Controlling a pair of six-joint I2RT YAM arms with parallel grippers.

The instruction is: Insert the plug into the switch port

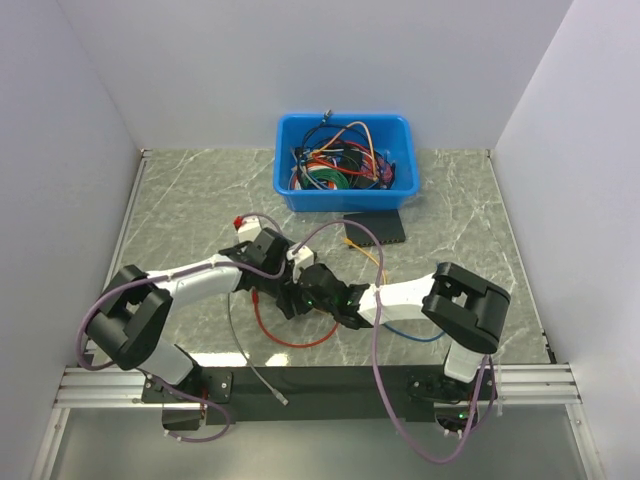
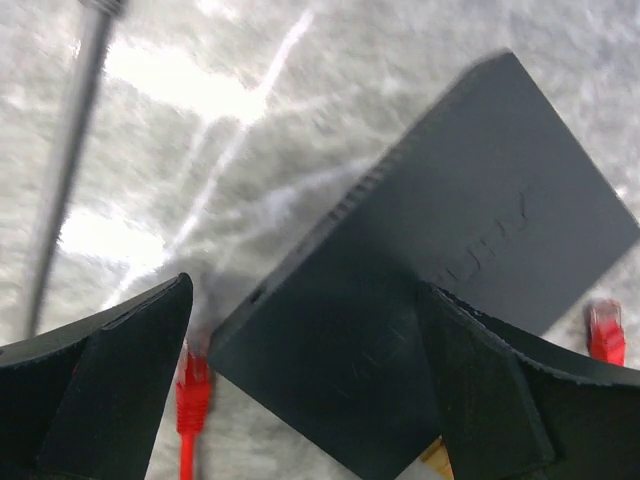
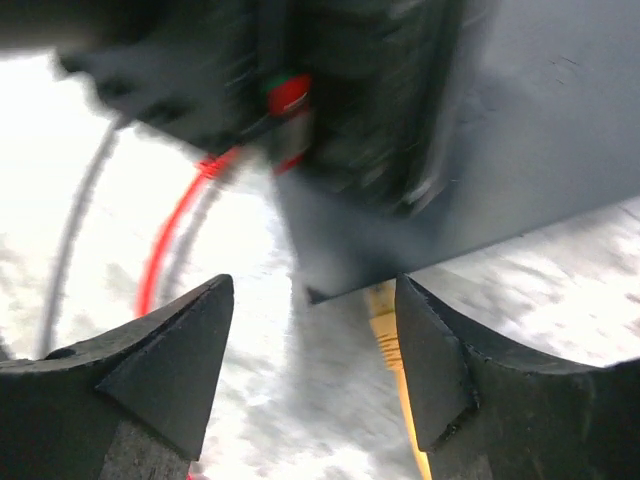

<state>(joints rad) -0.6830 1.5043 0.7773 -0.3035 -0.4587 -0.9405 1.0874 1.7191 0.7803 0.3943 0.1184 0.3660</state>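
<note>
The black switch (image 1: 375, 228) lies flat in front of the blue bin. In the left wrist view the switch (image 2: 450, 260) fills the space ahead of my open left gripper (image 2: 305, 290), with a gap at the left finger. In the right wrist view a corner of the switch (image 3: 420, 230) shows beyond my open, empty right gripper (image 3: 312, 285). Its ports are too blurred to make out. Both grippers, left (image 1: 292, 290) and right (image 1: 325, 292), meet mid-table. A thin blue cable (image 1: 410, 335) runs under the right arm. Its plug is hidden.
A blue bin (image 1: 345, 190) of tangled cables stands at the back. A yellow plug (image 3: 385, 335) lies at the switch's near corner. A red cable (image 1: 290, 338) loops under the arms, with red plugs (image 2: 190, 395) beside the switch. A grey cable (image 1: 250, 365) runs toward the front edge.
</note>
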